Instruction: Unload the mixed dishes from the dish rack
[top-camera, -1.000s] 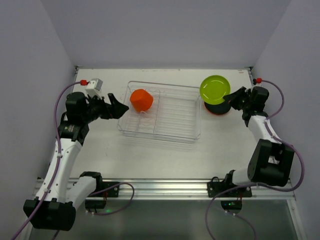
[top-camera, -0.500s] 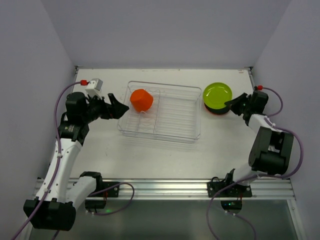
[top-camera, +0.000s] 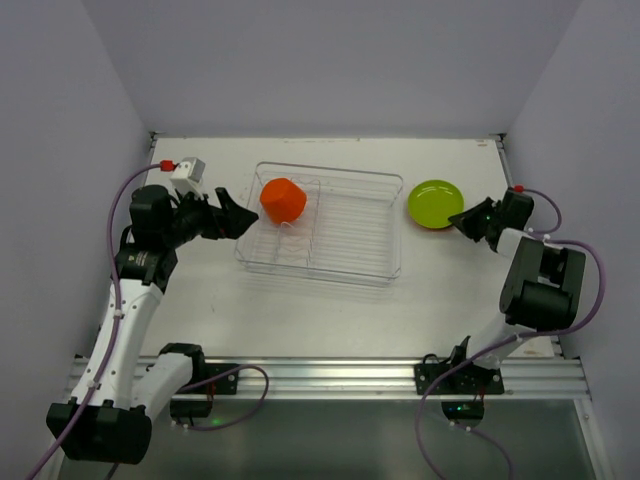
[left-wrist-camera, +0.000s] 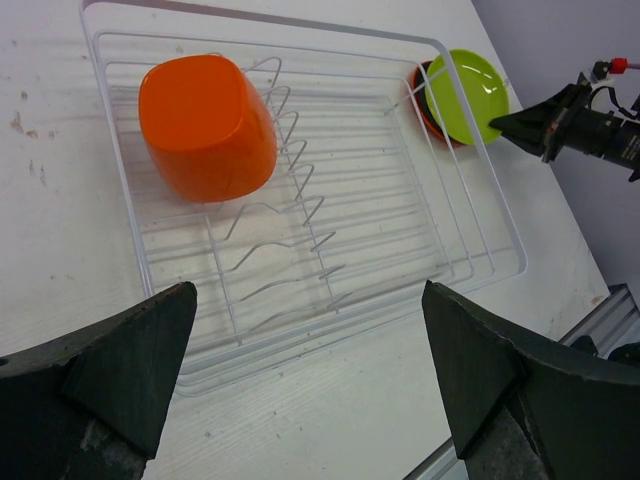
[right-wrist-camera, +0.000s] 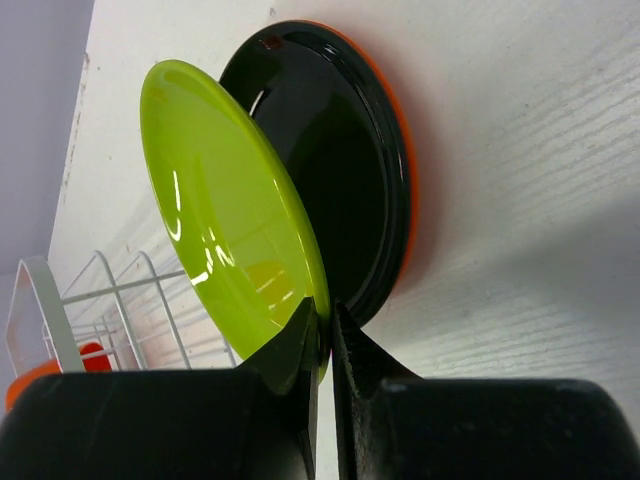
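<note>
Right gripper (right-wrist-camera: 322, 318) clamps lime-green plate (right-wrist-camera: 225, 205) at its rim, apparently over black plate (right-wrist-camera: 345, 165); left gripper (left-wrist-camera: 308, 300) gapes

White links (top-camera: 122, 325), black joints (top-camera: 150, 215), purple cables (top-camera: 131, 180)

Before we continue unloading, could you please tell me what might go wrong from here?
The right jaws pinch the lime-green plate only at its rim, tilted over the black plate; released so, it may slide off.
The orange cup sits beside wires of the dish rack; the open left jaws might snag them.
</note>
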